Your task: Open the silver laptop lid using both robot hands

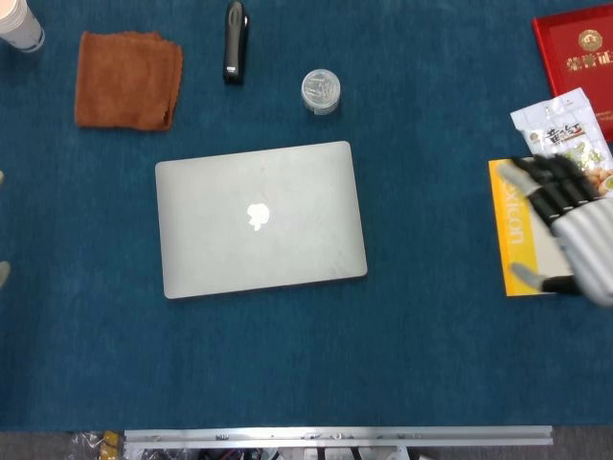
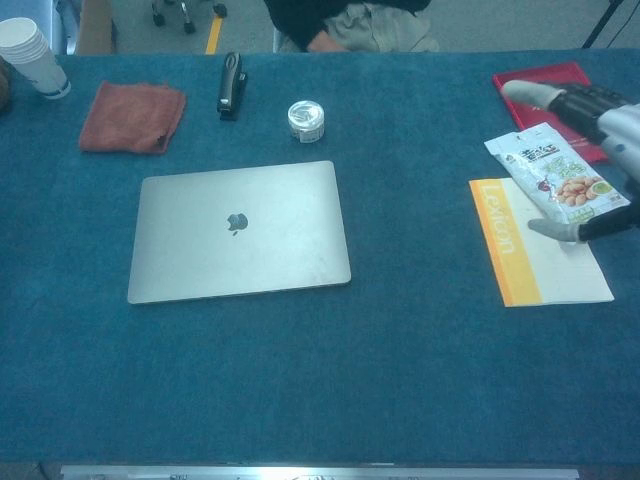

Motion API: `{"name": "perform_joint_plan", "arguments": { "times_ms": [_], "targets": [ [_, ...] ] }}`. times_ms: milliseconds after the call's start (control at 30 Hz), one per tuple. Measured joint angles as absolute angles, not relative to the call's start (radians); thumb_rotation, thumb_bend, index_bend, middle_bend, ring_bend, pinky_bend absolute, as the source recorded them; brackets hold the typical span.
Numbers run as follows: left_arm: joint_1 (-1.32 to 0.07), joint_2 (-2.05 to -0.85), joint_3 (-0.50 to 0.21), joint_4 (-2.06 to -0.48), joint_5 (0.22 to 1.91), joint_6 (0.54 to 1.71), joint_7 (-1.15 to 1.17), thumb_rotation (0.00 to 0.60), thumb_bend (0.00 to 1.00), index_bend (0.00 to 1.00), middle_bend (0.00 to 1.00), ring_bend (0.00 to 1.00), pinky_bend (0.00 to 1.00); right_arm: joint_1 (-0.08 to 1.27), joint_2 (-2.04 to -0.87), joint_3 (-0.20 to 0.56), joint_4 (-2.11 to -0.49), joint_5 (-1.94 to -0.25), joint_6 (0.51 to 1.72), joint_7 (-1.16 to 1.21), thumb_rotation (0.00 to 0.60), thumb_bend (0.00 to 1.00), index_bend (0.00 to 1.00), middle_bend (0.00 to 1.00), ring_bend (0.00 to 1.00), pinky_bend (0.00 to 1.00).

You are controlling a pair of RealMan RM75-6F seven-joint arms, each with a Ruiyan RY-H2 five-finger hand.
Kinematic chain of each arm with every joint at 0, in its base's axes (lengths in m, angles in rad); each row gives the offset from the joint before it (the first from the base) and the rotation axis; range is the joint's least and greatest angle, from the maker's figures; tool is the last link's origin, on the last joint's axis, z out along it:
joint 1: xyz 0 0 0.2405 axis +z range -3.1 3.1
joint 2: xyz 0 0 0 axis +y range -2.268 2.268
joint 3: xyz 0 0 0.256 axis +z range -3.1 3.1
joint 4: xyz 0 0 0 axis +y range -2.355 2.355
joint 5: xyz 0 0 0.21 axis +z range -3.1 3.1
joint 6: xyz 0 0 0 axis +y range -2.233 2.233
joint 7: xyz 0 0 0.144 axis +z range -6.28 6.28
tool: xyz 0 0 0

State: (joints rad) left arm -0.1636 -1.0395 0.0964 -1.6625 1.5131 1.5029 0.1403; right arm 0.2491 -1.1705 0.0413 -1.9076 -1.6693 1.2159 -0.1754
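Your laptop (image 2: 240, 232) lies closed. Well right of it, your right hand (image 2: 600, 140) hovers open-fingered over the snack bag (image 2: 555, 180) and yellow book (image 2: 535, 255).

One laptop (image 1: 261, 218), one cloth (image 1: 128, 79), one stapler (image 1: 235, 41), one tin (image 1: 320, 91), one book (image 2: 538, 243), one snack bag (image 2: 560, 180), one red certificate (image 1: 578, 50), cups (image 2: 33, 56) (stacked, uncountable), my two hands (image 1: 573, 230).

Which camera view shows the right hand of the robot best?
The head view: the right hand shows blurred but nearly whole, fingers spread above the yellow book. The chest view cuts it at the frame's edge, showing only fingers and thumb near the snack bag.
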Motion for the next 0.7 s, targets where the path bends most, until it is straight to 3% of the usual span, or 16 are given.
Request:
{"name": "perform_joint_plan", "arguments": {
  "times_ms": [700],
  "targets": [
    [-0.114, -0.977, 0.098, -1.733, 1.556, 1.491, 0.168, 0.600, 0.23, 0.00, 0.00, 0.00, 0.00, 0.469, -1.503, 0.087, -1.882, -1.508, 0.955, -0.423, 0.600, 0.14, 0.00, 0.06, 0.00, 0.06]
  ]
}}
